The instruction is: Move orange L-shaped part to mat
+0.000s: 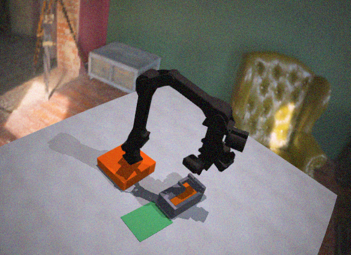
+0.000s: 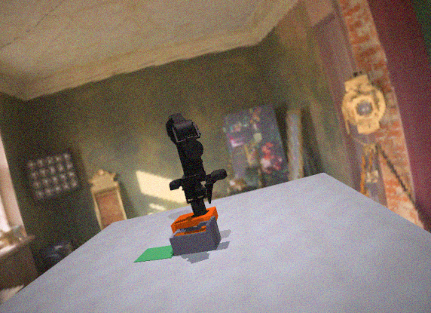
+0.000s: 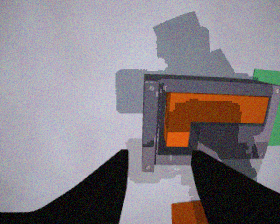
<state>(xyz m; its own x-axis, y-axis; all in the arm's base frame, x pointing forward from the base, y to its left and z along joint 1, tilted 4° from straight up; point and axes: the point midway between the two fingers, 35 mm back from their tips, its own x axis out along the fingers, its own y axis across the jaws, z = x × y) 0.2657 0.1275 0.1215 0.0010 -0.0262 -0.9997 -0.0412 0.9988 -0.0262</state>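
Plainly the orange L-shaped part (image 1: 184, 194) lies sunk in the pocket of the grey tray (image 1: 172, 208), level with the pocket walls, so no edge offers itself to the fingers as it sits. It looks a rigid, blocky piece, probably light and hard-surfaced, likely to rock as one stiff lever when its L-shaped end is pushed down; the sensible hold afterwards is across the narrow width of whichever end rises, pinched low enough not to slip off a smooth face. The gripper (image 1: 206, 165) hangs above the tray and somewhat off to one side, fingers about half apart with nothing between them, well apart from the part. The green mat (image 1: 146, 221) lies just beside the tray. In the wrist view the two dark fingers cover the lower frame, the mat is cut off at the right edge, and grain blurs the part's outline. From the exterior view the tray's wall hides most of the pocket.
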